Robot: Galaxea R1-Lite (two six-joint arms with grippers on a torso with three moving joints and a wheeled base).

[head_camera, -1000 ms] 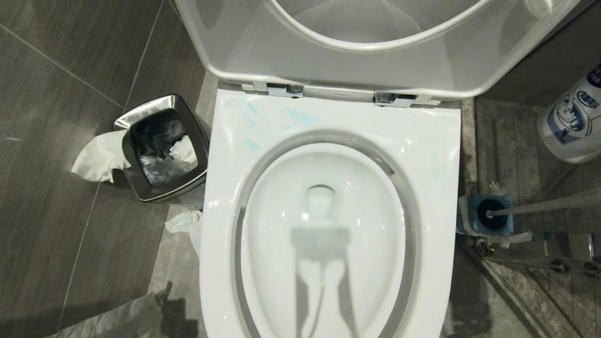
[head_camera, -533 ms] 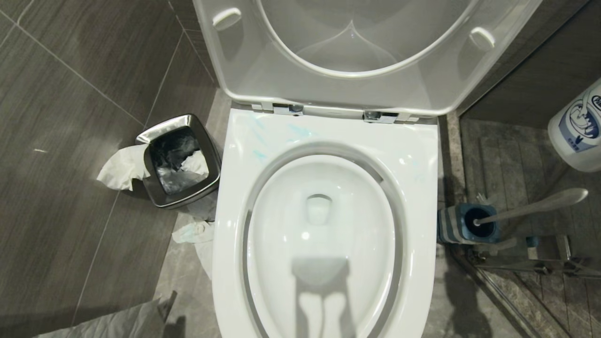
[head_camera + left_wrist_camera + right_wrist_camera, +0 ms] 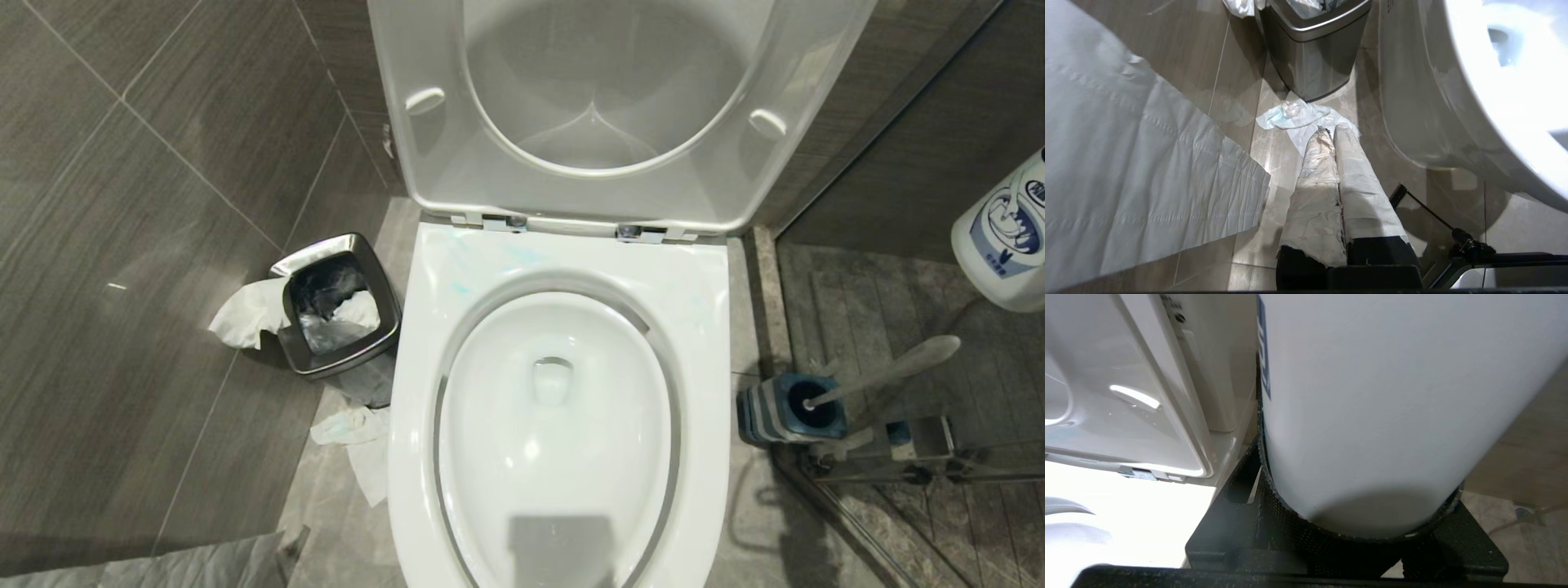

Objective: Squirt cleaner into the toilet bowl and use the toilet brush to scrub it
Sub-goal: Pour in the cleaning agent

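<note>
Beside one toilet bowl, right claw grips one white bottle; left claw closed.

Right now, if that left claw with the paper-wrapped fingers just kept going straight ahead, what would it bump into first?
Probably the crumpled tissue on the floor: the shut left gripper points straight at it. The steel waste bin stands just beyond, though depth is hard to judge.

toilet bowl: 1 | toilet brush: 1 | waste bin: 1 | white bottle: 1

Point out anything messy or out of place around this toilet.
Crumpled tissue hangs over the rim of the steel bin, more tissue lies on the floor beside the toilet bowl, and teal smears mark its back rim.
</note>
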